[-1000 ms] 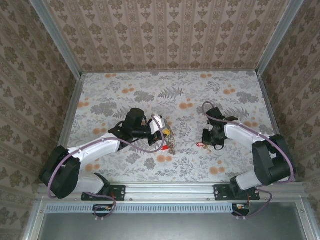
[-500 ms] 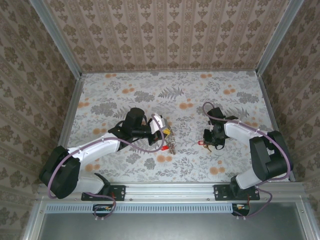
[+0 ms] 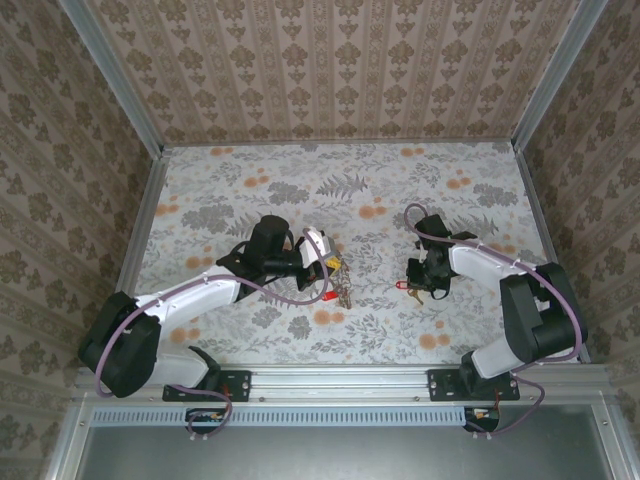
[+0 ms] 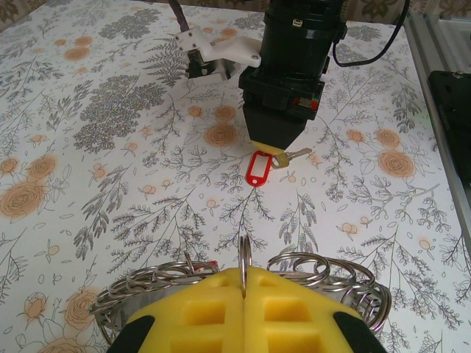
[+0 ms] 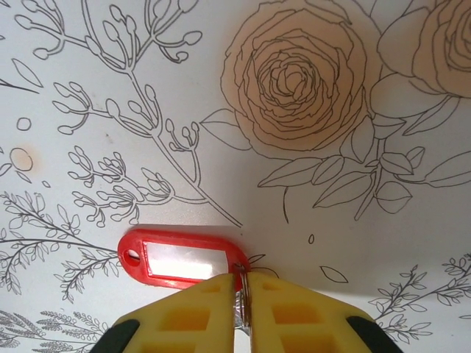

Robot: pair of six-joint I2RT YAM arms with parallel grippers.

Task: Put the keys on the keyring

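Left hand (image 4: 243,283) is clamped fully shut on one loop of the keyring (image 4: 324,276), the other loops fanning out to either side of it. At three o'clock from it, the right hand (image 4: 274,147) is down at the table (image 4: 110,184) with its jaws nearly closed, not yet pinching the metal top of a key (image 4: 296,155). The red tag (image 5: 184,257) lies flat, poking out towards ten o'clock in the right wrist view. From above, that key sits at three o'clock from the keyring, well apart. It looks set to be a thin nip right at the tips, so the lift wants to be slow and straight, with the tag left dangling free. Then carry it across to nine o'clock, keep the left hand rock steady, and line the key's small loop edge-on with the ring.
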